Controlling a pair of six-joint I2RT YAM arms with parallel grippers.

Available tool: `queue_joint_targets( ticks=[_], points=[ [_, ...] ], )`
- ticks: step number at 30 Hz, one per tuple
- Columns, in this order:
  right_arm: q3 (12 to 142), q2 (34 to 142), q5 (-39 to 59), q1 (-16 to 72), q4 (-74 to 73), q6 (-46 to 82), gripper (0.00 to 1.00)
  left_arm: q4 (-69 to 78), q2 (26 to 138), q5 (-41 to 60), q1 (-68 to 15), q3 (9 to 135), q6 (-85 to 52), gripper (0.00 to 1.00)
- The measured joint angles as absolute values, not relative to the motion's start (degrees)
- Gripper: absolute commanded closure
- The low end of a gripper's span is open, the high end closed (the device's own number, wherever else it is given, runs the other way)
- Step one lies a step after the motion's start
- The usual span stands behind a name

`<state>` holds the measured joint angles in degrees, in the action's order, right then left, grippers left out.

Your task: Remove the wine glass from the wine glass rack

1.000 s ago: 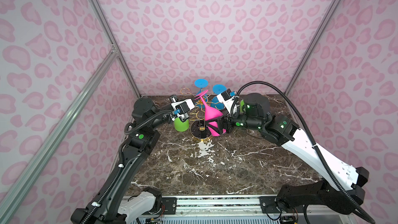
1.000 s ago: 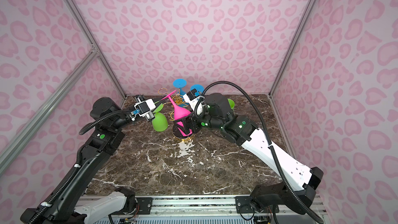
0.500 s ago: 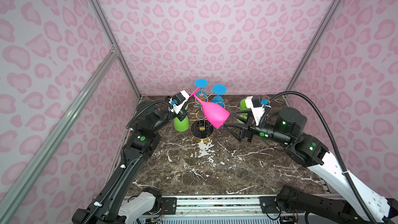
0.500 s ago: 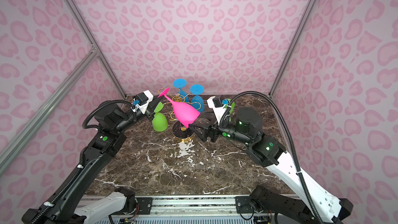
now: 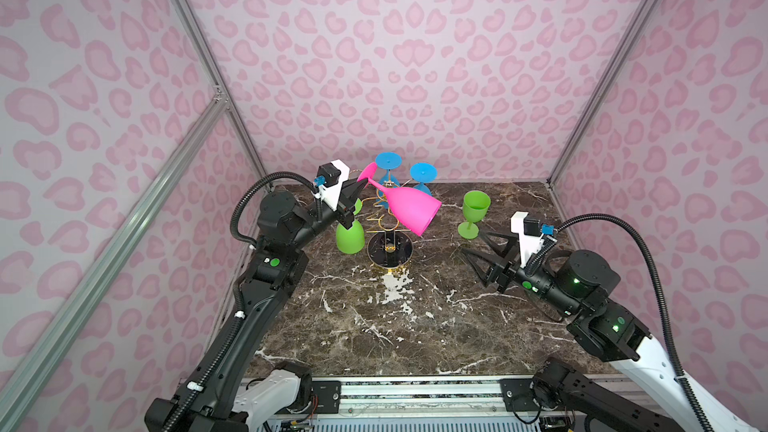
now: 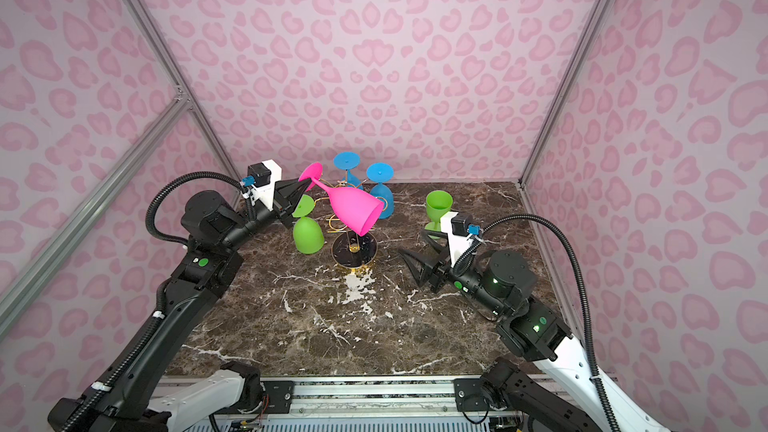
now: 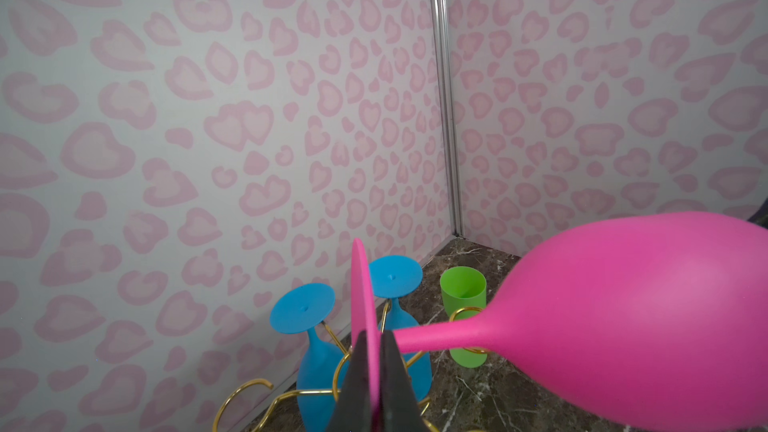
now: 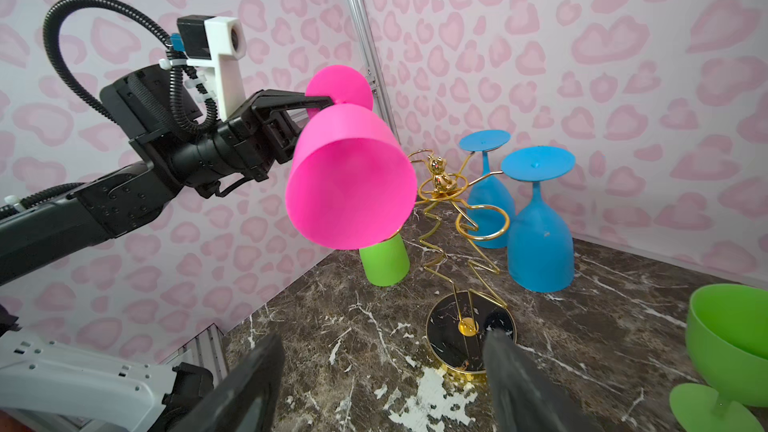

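Note:
A pink wine glass (image 5: 409, 209) (image 6: 353, 207) hangs tilted in the air, its bowl (image 8: 349, 189) above the wine glass rack and its mouth facing right. My left gripper (image 5: 363, 185) (image 7: 374, 332) is shut on the edge of its round foot (image 7: 359, 284). The wine glass rack (image 5: 388, 249) (image 8: 469, 326), gold wire on a round black base, stands beneath it; no wire touches the pink glass that I can see. My right gripper (image 5: 473, 243) (image 8: 382, 338) is open and empty, high over the marble to the right of the rack.
Two blue glasses (image 5: 388, 162) (image 5: 423, 174) sit upside down at the rack's far side. A green glass (image 5: 350, 236) sits upside down on its left. Another green glass (image 5: 473, 211) stands upright on the table just behind my right gripper. Walls close in at the back and sides.
The right gripper let go of the pink bowl and drew back to the right. The left gripper held the pink glass by its foot and tipped it clear of the rack.

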<state>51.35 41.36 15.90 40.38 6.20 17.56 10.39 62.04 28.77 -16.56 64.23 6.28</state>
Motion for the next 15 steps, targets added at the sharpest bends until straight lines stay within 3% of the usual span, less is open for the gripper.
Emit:
queue_joint_targets(
  ticks=[7, 15],
  points=[
    [53.2, 47.4, 17.1, 40.1, 0.6, 19.0, 0.39, 10.8, 62.0, 30.4, -16.5, 64.2, 3.9, 0.97],
    [57.1, 54.4, 19.2, 39.4, -3.7, 19.1, 0.45, 10.9, 61.4, 31.7, -16.5, 64.2, 2.0, 0.97]
  ],
)
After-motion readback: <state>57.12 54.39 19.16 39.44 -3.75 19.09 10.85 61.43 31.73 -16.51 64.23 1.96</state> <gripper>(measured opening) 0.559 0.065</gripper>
